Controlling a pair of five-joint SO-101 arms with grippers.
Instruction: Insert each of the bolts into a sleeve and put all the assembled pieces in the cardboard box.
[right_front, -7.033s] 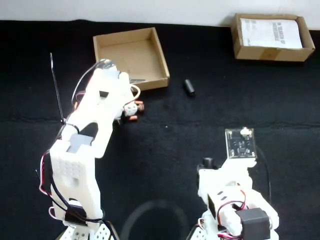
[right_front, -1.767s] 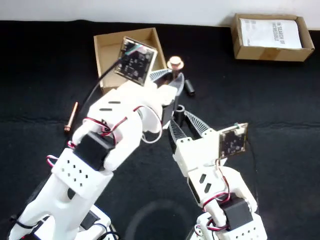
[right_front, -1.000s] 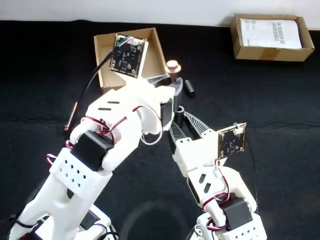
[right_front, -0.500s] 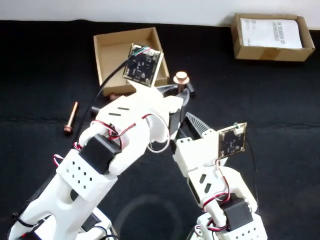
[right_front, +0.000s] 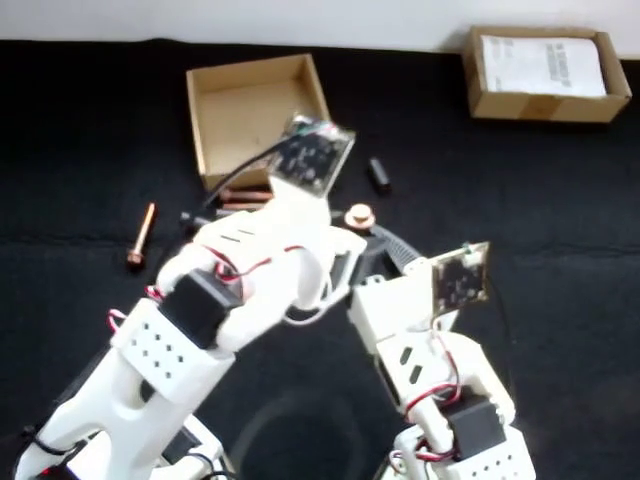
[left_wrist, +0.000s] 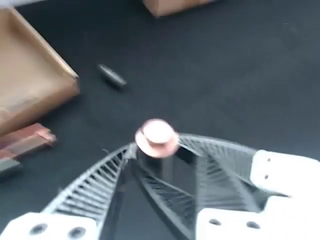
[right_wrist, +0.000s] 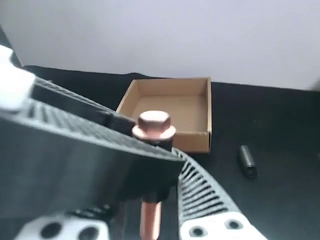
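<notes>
In the high view we see the left arm stretched toward the cardboard box (right_front: 250, 110), wrist tipped down, so the left gripper (right_front: 352, 232) hangs just off the box's near right corner. It is opening around a bolt (right_front: 359, 216) held upright, head up. The right gripper (right_front: 388, 245) meets that bolt from the side away from the box and is clamped on it. A loose sleeve (right_front: 377, 175) lies just beside the box's right wall, a spare bolt (right_front: 140, 235) well off its left corner.

In the left wrist view the fingers (left_wrist: 95, 182) spread apart under the bolt's head.

In the right wrist view the bolt stands before the box's front wall, shaft pointing down.
</notes>
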